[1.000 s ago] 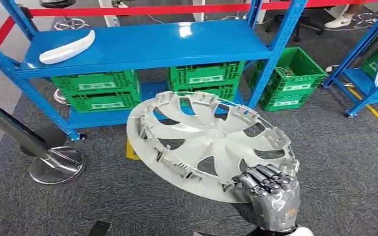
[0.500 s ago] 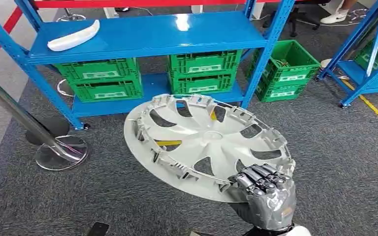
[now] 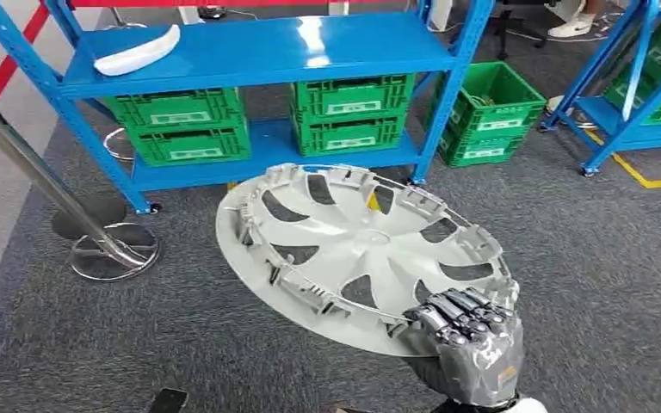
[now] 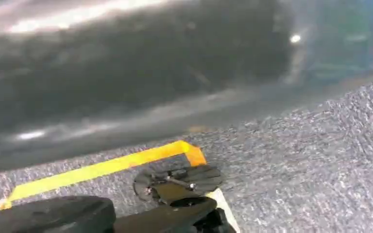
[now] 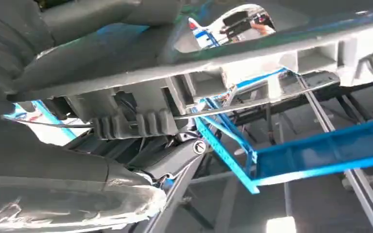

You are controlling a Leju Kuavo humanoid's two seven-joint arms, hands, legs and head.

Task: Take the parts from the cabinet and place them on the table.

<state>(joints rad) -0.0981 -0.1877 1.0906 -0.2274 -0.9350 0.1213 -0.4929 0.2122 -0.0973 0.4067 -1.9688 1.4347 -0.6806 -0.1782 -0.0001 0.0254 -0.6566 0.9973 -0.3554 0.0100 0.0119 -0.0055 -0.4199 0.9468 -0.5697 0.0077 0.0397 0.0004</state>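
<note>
Fingers (image 3: 460, 311) of the right hand (image 3: 465, 348) curl over the near rim of the hubcap (image 3: 361, 254), clamped on its edge; the right wrist view shows the thumb (image 5: 68, 187) under the rim and the ribbed inner face of the hubcap (image 5: 213, 73) across the grip. From the fingers the disc reaches away and to the robot's left, held out flat with its hollow side up and its far edge tilted slightly higher, well above the carpet (image 3: 181, 335). All its weight hangs from that one edge hold, so I judge it could sag or swing as the arm moves. Whether the left hand holds anything I cannot tell. Beyond the hubcap stands the blue shelf (image 3: 267, 52), with a white part (image 3: 138, 50) lying on its top level and green crates (image 3: 189, 129) beneath
</note>
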